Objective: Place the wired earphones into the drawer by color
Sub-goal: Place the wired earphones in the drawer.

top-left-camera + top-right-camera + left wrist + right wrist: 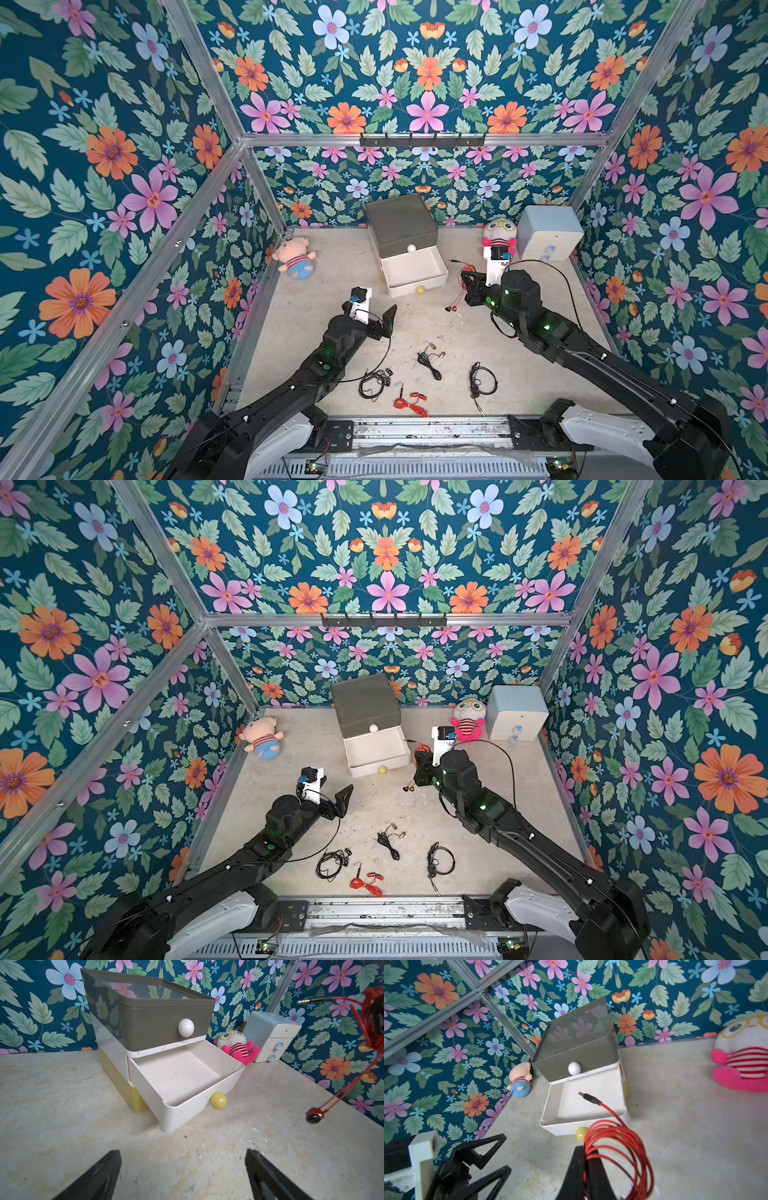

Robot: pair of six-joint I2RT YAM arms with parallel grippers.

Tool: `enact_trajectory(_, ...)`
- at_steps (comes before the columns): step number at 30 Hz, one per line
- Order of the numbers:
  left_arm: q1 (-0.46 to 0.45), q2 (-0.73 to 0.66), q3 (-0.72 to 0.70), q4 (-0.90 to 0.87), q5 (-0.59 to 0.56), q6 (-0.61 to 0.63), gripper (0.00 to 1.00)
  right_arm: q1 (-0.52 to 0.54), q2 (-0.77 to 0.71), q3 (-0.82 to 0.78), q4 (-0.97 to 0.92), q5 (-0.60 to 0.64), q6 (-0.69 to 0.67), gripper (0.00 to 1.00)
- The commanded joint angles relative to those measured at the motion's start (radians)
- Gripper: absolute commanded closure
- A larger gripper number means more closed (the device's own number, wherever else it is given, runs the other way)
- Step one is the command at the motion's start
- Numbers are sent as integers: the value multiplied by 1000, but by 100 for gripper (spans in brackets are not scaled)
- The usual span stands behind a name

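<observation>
Now: R gripper (585, 1153) pinches red earphones (640, 1165), arm stretched, raised just beside open drawer (180, 1115); L gripper (182, 1153) spread wide, empty, facing drawer.

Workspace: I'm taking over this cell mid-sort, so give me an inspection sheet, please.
Surface: beige table, scuffed and chipped.
Job's things: white drawer open, empty; red earphones held beside it, earbuds hanging low; three black earphones and a second red bundle lie near the arm bases.
Clutter: pig plush, pink plush, blue mini cabinet along the back.
Grippers: right gripper shut on the red earphones; left gripper open, empty.
Cables: black arm cable loops at each wrist.
Surroundings: floral walls, aluminium frame, hook rail.
</observation>
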Motion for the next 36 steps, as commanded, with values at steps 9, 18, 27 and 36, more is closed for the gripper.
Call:
enact_trajectory(9,0,-24,-12,6,-46,13,1,2,200,113,308,-87,-295,96)
enact_trajectory(18,0,-34,-15,6,-52,15,1,2,369,185,460,-132,-471,96)
enact_trajectory(27,0,-29,-15,6,-54,18,1,1,520,284,471,-160,-531,96)
enact_trajectory(36,0,-30,-15,4,-65,22,1,2,623,289,450,-200,-512,96)
